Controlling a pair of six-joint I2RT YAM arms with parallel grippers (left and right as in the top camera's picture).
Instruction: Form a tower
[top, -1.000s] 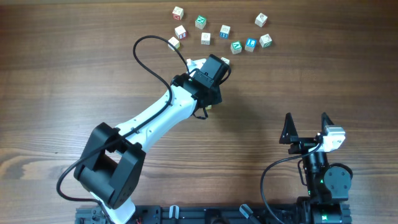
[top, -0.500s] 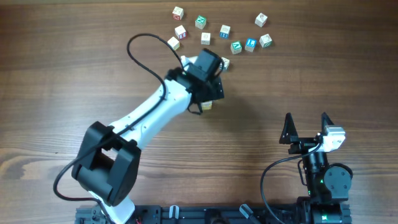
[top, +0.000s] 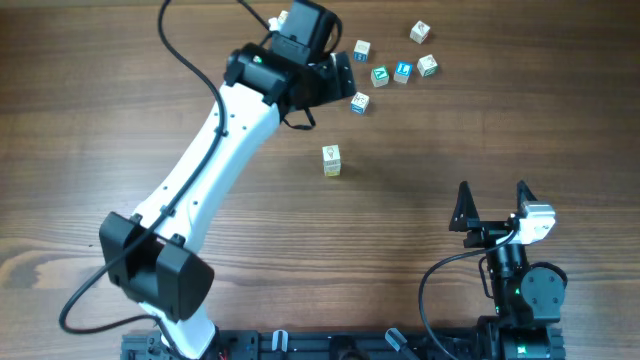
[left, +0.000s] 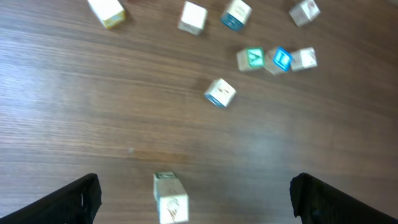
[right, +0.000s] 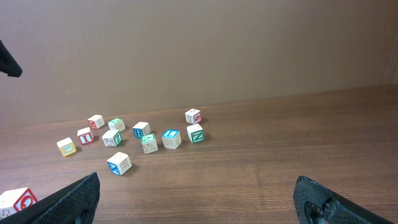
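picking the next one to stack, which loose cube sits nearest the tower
The blue-marked cube, lying alone between the tower and the other loose cubes, which all sit farther back in a scattered group.

left pincer (left: 196, 206): now spread wide, off the stack | left arm (top: 215, 140): swung out from mid-bench to the loose cubes (top: 380, 75) | tower (top: 331, 160): uncovered, now standing free
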